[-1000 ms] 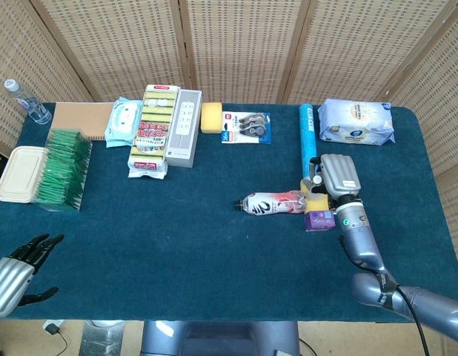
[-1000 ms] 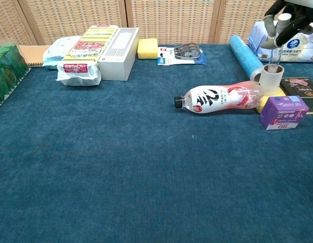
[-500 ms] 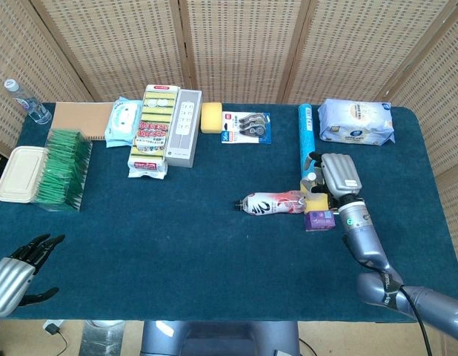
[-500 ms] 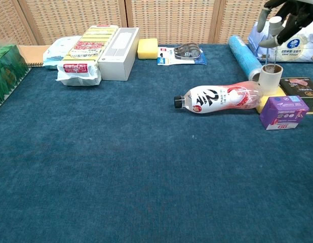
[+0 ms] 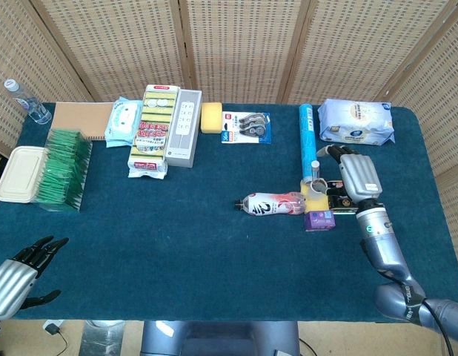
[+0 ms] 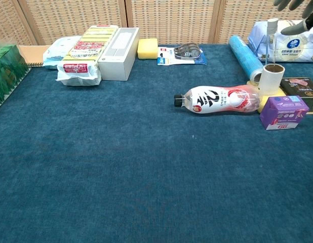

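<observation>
Both hands empty, fingers spread. Right hand (image 5: pixel 359 176) is near the beige cup (image 6: pixel 272 78), not touching it; thin stick (image 6: pixel 271 24) already stands in the cup beside the bottle (image 5: pixel 273 202), so placing looks done. Left hand (image 5: pixel 18 271) idles above the surface's near-left corner.

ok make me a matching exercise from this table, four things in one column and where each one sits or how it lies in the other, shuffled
Things:
1. drink bottle
2. purple box
3. blue roll
4. yellow sponge

Places or states:
a. at the far edge, between the white box and the carded tape pack
b. on its side, cap pointing to the left-hand side of the views
c. stretched from the far edge toward the near edge
d. just past the bottle's base, on its near side

Pairs: 1-b, 2-d, 3-c, 4-a
</observation>
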You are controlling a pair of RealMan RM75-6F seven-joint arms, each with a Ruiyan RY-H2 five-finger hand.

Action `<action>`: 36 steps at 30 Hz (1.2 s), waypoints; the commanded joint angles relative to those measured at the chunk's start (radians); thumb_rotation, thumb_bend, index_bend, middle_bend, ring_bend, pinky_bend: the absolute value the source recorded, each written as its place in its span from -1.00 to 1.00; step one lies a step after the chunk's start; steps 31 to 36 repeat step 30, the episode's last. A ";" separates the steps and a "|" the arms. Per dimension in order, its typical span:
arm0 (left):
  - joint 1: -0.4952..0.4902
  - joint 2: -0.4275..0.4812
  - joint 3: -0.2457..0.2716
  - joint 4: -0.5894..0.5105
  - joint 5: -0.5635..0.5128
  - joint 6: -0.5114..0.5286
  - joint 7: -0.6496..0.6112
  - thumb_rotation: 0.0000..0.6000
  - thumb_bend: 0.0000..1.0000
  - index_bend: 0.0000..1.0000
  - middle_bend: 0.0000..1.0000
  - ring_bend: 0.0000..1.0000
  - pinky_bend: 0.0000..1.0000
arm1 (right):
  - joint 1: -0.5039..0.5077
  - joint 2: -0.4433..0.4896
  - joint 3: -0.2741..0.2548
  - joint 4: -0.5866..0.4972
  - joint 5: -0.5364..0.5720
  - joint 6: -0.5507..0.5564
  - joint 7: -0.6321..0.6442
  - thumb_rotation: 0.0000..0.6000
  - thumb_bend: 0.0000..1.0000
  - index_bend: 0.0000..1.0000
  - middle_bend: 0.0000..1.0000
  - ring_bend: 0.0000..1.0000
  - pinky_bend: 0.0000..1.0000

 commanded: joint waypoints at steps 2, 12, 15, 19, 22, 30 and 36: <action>0.002 0.001 0.002 -0.001 0.004 0.007 0.001 1.00 -0.77 -1.00 -0.60 -0.75 -0.40 | -0.003 0.008 -0.006 -0.011 -0.001 -0.004 -0.003 1.00 -0.50 -0.39 -0.41 -0.44 -0.33; -0.001 0.004 0.002 0.007 0.007 0.010 -0.015 1.00 -0.77 -1.00 -0.60 -0.75 -0.40 | -0.091 0.072 -0.035 -0.087 -0.080 0.124 0.008 1.00 -0.50 -0.43 -0.46 -0.49 -0.39; -0.001 0.004 0.003 0.008 0.011 0.016 -0.019 1.00 -0.77 -1.00 -0.60 -0.75 -0.40 | -0.137 0.073 -0.057 -0.087 -0.116 0.191 0.025 1.00 -0.50 -0.44 -0.47 -0.51 -0.40; -0.002 0.003 0.003 0.009 0.016 0.019 -0.017 1.00 -0.77 -1.00 -0.60 -0.75 -0.40 | -0.205 0.080 -0.094 -0.086 -0.181 0.274 0.068 1.00 -0.51 -0.45 -0.47 -0.51 -0.41; -0.002 0.003 0.003 0.007 0.016 0.019 -0.013 1.00 -0.77 -1.00 -0.60 -0.75 -0.40 | -0.242 0.088 -0.118 -0.094 -0.219 0.313 0.097 1.00 -0.51 -0.45 -0.47 -0.51 -0.41; -0.002 -0.003 -0.003 -0.004 0.010 0.014 0.009 1.00 -0.77 -1.00 -0.60 -0.75 -0.40 | -0.429 0.034 -0.285 -0.049 -0.489 0.569 0.164 1.00 -0.51 -0.45 -0.46 -0.50 -0.41; -0.002 -0.003 -0.003 -0.004 0.010 0.014 0.009 1.00 -0.77 -1.00 -0.60 -0.75 -0.40 | -0.429 0.034 -0.285 -0.049 -0.489 0.569 0.164 1.00 -0.51 -0.45 -0.46 -0.50 -0.41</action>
